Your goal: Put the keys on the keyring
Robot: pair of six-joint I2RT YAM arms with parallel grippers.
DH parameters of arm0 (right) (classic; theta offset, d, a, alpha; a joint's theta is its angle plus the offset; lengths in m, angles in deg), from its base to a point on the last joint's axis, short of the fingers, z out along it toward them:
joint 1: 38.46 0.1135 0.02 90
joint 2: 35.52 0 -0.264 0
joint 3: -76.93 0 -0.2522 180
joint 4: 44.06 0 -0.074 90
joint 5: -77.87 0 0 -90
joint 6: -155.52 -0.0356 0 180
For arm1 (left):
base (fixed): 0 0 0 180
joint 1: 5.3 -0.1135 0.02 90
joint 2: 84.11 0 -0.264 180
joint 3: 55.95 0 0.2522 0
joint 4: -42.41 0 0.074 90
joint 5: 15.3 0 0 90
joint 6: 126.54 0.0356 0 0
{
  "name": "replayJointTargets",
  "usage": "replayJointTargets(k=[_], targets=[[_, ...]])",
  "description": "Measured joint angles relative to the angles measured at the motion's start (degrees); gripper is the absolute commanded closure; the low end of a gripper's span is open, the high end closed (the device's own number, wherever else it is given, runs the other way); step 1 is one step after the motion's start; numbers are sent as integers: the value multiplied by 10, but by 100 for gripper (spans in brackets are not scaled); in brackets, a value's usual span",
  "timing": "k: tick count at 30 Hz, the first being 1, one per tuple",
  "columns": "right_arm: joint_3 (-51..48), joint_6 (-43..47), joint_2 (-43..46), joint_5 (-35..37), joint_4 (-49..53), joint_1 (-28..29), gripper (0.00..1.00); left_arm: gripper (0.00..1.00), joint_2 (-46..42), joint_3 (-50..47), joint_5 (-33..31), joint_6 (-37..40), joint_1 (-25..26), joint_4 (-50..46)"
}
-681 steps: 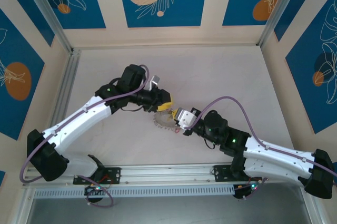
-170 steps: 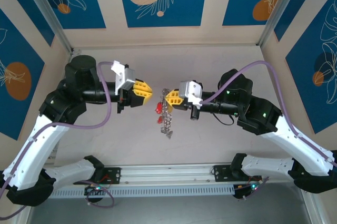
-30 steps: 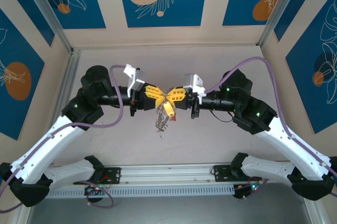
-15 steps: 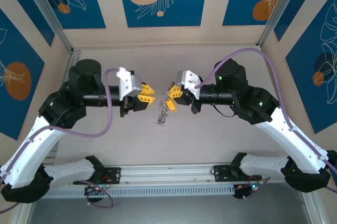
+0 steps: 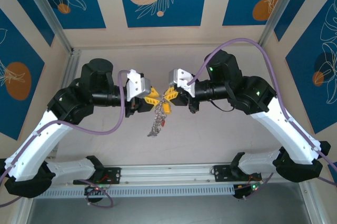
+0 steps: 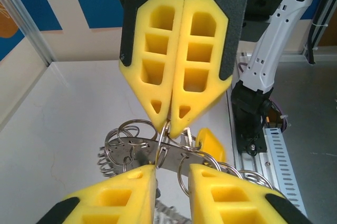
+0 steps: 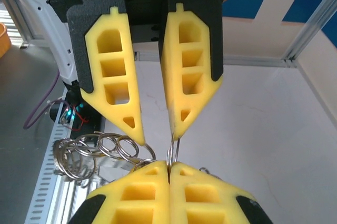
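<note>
Checking wrist views, I see right gripper [image 6: 171, 123] clamping the keyring [image 6: 169, 157], left gripper [image 7: 158, 137] parted. Overhead, it hangs midair.

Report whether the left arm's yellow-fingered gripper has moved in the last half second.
Yes: the left gripper has moved right, away from the grey aluminium rail on the left.

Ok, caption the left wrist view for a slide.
Right gripper pinches the keyring at a loop, facing the open left gripper.
</note>
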Motion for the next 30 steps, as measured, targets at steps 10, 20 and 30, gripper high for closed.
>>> replayJointTargets(k=[10, 20, 30], targets=[[60, 10, -37, 20, 74, 21, 100, 76, 0, 0, -1, 0, 0, 10], [98, 14, -57, 36, 116, 34, 100, 76, 2, -2, 10, 6, 1, 23], [118, 21, -65, 40, 125, 37, 100, 88, 10, -2, 19, 14, 2, 24]])
